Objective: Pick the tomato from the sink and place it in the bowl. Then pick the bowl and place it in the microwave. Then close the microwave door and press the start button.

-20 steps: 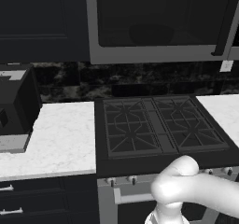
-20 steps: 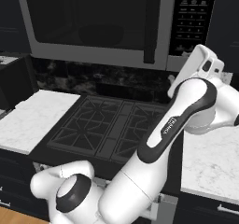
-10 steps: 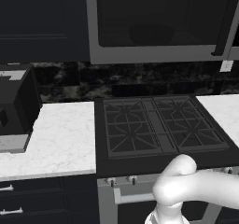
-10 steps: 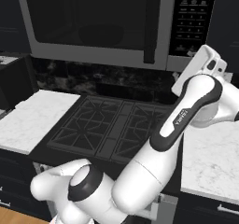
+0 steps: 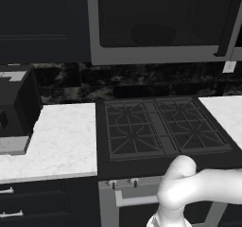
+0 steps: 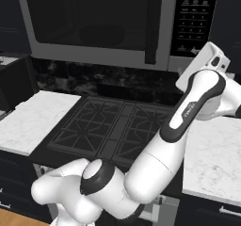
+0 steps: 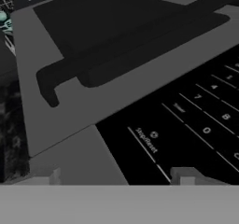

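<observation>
Your arm has swung its hand up closer to the microwave (image 6: 117, 25); its door (image 6: 94, 22) is shut, the dark bowl (image 5: 152, 33) dimly inside. The gripper (image 7: 116, 178), fingers spread, faces the keypad (image 7: 186, 129), so pressing start looks next.

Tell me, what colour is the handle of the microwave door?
Black; the handle shows best in the hand view.
</observation>
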Controlling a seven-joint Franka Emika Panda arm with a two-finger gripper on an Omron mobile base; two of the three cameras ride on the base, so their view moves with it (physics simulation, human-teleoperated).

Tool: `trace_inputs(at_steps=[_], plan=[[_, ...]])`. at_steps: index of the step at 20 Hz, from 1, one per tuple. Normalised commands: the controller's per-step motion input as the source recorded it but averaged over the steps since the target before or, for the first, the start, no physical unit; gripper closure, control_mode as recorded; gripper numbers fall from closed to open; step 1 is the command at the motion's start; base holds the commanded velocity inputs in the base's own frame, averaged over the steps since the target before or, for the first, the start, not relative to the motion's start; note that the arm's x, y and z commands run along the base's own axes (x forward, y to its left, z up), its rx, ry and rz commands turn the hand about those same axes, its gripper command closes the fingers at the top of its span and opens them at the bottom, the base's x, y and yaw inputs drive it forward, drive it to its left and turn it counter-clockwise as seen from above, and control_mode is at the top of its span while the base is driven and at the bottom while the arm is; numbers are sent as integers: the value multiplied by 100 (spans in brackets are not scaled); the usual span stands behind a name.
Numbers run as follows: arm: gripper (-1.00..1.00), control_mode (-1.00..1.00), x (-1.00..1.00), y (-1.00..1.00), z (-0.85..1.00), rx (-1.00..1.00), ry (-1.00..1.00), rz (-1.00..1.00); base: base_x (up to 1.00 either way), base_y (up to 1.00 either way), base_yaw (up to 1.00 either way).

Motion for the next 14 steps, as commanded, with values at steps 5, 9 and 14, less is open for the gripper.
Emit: trace_inputs(at_steps=[5,9,14], plan=[[-100,-100,20,-24,-9,4,0,0,0,0,0],[-100,-100,25,-21,-11,3,0,0,0,0,0],[-100,-100,41,-8,-24,1,0,0,0,0,0]])
